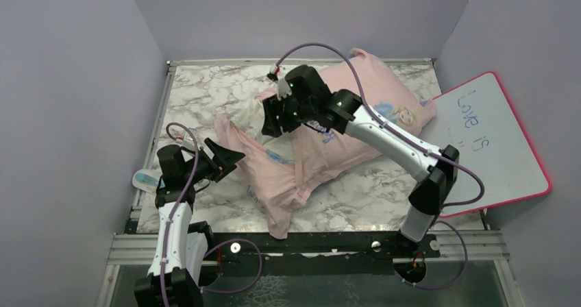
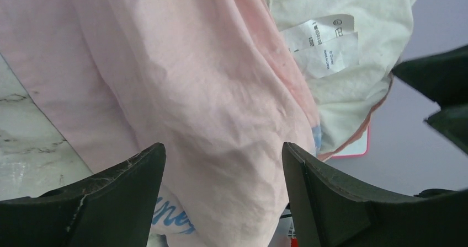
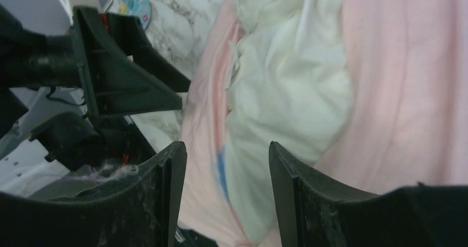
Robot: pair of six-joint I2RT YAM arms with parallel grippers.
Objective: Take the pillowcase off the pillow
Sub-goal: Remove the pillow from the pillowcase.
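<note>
Nearby, a whiteboard [image 1: 493, 142] sits just beside the pillowcase [image 1: 390, 88].

My left arm [image 1: 171, 225] rises from its base at the near left, elbow folded. The left end effector [image 1: 225, 159] points right toward the middle of the desk, and its fingers [image 2: 124, 194] are spread wide. My right arm [image 1: 394, 139] climbs from the near right and stretches far across to the left with the wrist tipped down. The right end effector [image 1: 273, 120] aims back at the left one, its fingers [image 3: 160, 197] parted.
</note>
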